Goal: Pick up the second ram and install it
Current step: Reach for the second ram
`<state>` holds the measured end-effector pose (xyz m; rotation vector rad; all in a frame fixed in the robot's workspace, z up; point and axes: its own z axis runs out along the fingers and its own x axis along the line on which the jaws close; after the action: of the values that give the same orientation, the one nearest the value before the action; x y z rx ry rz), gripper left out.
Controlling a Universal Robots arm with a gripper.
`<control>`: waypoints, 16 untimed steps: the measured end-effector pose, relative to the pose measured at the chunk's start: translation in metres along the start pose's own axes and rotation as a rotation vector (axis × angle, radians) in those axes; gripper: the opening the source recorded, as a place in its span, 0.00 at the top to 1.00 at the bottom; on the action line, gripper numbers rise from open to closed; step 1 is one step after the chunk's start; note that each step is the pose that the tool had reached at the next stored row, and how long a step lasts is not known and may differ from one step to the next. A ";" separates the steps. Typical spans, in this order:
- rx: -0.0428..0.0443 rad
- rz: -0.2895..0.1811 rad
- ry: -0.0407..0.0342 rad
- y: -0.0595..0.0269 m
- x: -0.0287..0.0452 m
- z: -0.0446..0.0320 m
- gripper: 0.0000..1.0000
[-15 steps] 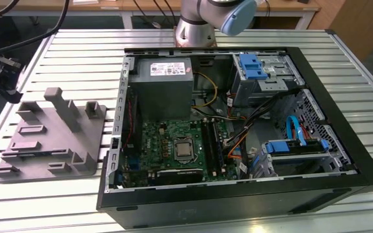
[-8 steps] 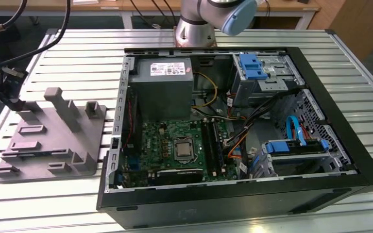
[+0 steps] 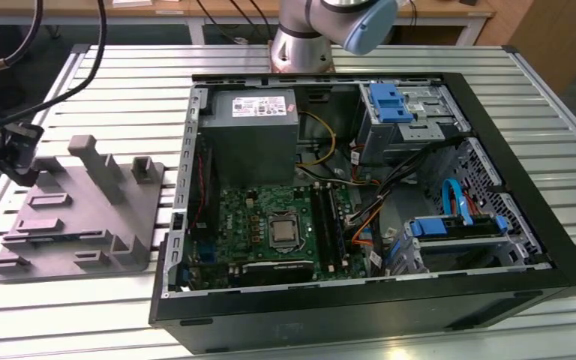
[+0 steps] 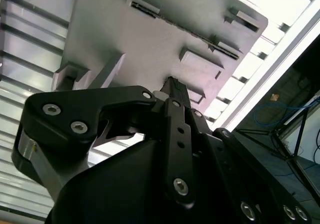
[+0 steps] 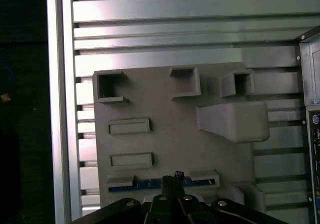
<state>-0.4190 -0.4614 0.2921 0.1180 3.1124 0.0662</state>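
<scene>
The second ram (image 5: 145,183) is a thin dark strip with a bluish face. It stands on edge in a slot of the grey plastic fixture (image 5: 165,109), between two low blocks. In the second wrist view the ram (image 4: 192,30) is a dark line across the fixture (image 4: 125,39). In the exterior view the ram (image 3: 68,234) lies near the fixture's front edge. My gripper (image 5: 175,176) hangs above the fixture over the middle of the strip, fingers closed together with nothing between them. In the exterior view the gripper (image 3: 18,169) is at the far left, above the fixture (image 3: 78,217).
An open computer case (image 3: 368,292) lies to the exterior view's right of the fixture, with the green motherboard (image 3: 258,217), its memory slots (image 3: 328,225), a grey power supply (image 3: 253,135) and loose cables inside. The slatted metal table (image 3: 68,315) ends just beyond the fixture.
</scene>
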 end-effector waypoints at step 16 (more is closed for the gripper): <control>0.0001 0.000 0.0000 -0.0239 0.0000 0.0195 0.90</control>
<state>-0.4203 -0.4844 0.2716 0.1180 3.1124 0.0661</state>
